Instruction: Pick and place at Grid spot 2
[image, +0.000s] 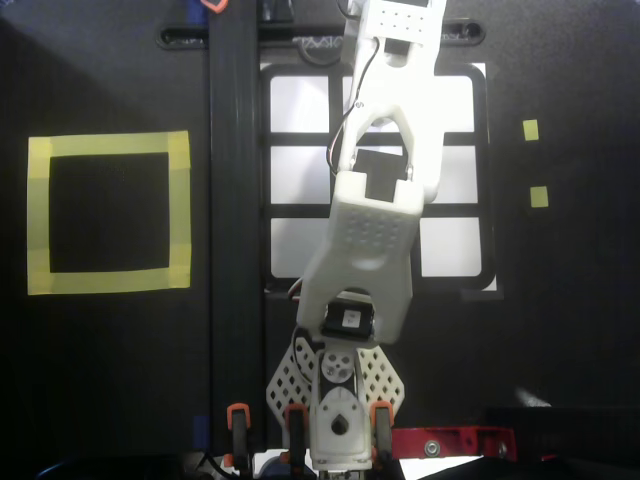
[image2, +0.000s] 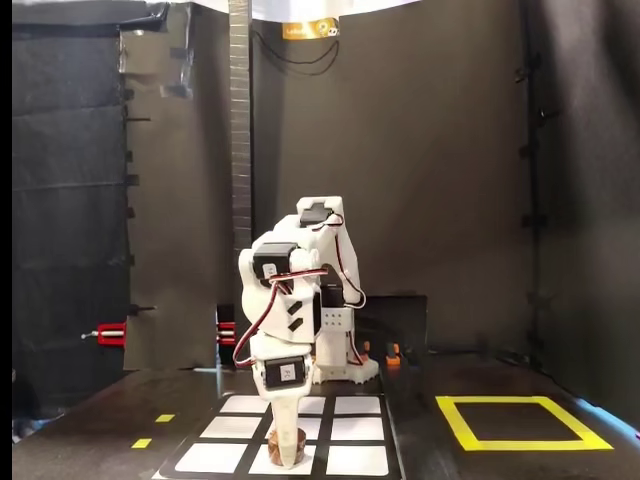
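My fingers (image2: 287, 447) are at a small brown object (image2: 279, 437) over the grid's (image2: 232, 450) middle column, in the front row nearest the fixed camera; overhead, my arm (image: 385, 190) hides spot 2.

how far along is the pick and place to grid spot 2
Nearly done, it seems. In the fixed view the gripper is lowered onto the grid's nearest row, middle cell, with a small brown object at its tip. Whether it grips it is unclear. Left: release, if not yet done, and retreat.
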